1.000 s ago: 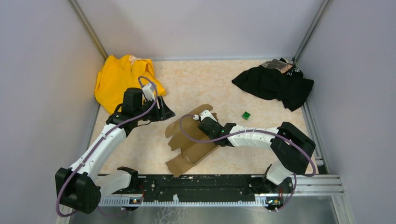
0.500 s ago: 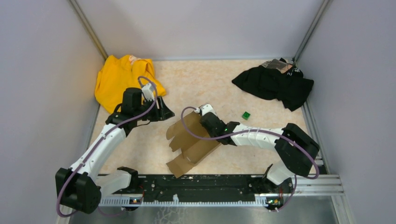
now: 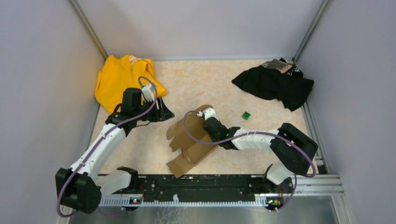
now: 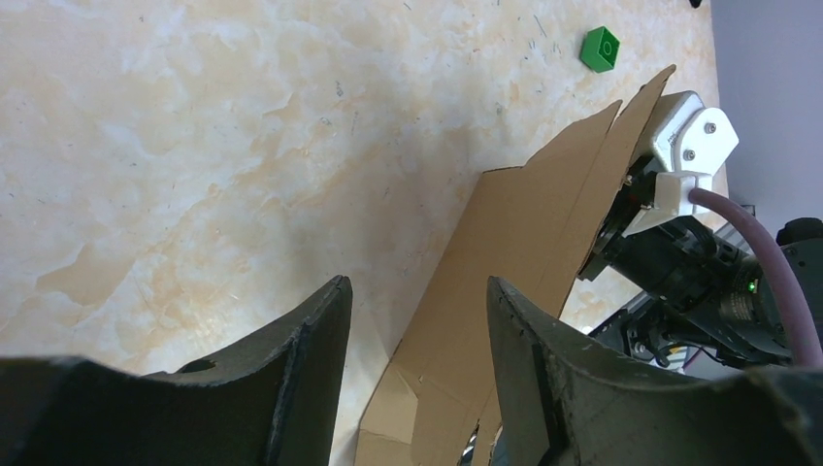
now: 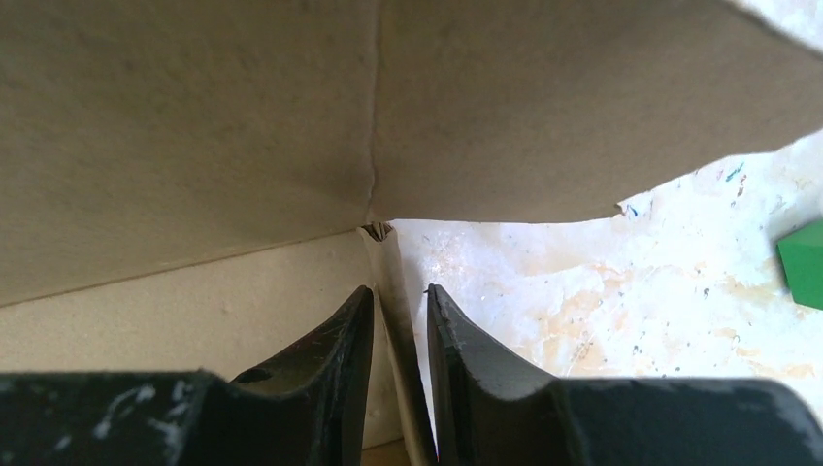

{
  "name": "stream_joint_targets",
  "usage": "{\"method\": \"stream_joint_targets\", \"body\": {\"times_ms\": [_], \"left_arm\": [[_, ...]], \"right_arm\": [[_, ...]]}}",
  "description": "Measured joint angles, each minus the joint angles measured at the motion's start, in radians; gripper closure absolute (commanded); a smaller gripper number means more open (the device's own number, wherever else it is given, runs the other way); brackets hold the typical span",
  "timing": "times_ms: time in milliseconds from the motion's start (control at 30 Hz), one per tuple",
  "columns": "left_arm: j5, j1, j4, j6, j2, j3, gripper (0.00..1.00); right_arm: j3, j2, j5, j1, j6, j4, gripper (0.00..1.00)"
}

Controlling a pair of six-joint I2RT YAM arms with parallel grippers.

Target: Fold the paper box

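The plain brown die-cut cardboard paper box (image 3: 187,150) lies half opened on the pale marbled desk (image 3: 210,79). It is just beside the small green plastic cube (image 3: 246,115), on the side of the cube that is turned to the left arm. One flap is raised at the end nearest the cube.

The right jaws are narrowed almost together on this raised part. In the right wrist view a thin cardboard edge stands between the two fingers, close to where the creases meet, so a pinch on the paper box is judged. The left jaws are about half open and nothing is held in them. They hang over bare desk on the far side of the paper box from the cube, apart from the cardboard.

The step in hand is judged to be the raising of a wall along its crease. The pinch should be placed close to the crease, so that the panel is turned and not bent in its middle. The base panel should be pressed down by the left jaws, otherwise the whole sheet may be dragged. A slow turn is advised, because thin cardboard is easily torn at a corner.
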Motion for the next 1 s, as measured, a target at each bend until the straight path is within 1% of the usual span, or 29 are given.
{"method": "stream_joint_targets", "body": {"times_ms": [367,400,533,600,733,767,800,867,1000], "left_arm": [[0.025,0.000,-0.001,0.002,0.000,0.000,0.41],[0.025,0.000,-0.001,0.004,0.000,0.000,0.41],[0.025,0.001,-0.004,0.008,0.000,0.000,0.41],[0.026,0.000,-0.007,0.008,0.000,0.000,0.41],[0.029,0.000,-0.009,0.009,-0.004,0.000,0.41],[0.030,0.001,-0.009,0.009,-0.004,0.000,0.41],[0.032,0.001,-0.010,0.009,-0.006,0.000,0.41],[0.034,0.000,-0.012,0.009,-0.008,0.000,0.41],[0.035,0.000,-0.012,0.009,-0.014,0.000,0.41]], "right_arm": [[-0.030,0.000,0.018,0.000,0.014,0.100,0.74],[-0.032,0.000,0.019,0.000,0.015,0.107,0.75],[-0.033,0.001,0.023,0.000,0.014,0.130,0.86],[-0.033,0.004,0.023,0.000,0.015,0.134,0.89],[-0.033,0.010,0.027,0.000,0.020,0.142,0.90],[-0.033,0.010,0.027,0.000,0.021,0.142,0.89],[-0.033,0.010,0.027,0.000,0.021,0.142,0.86],[-0.033,0.010,0.028,0.000,0.021,0.141,0.78],[-0.025,0.010,0.026,0.000,0.018,0.088,0.70]]}}
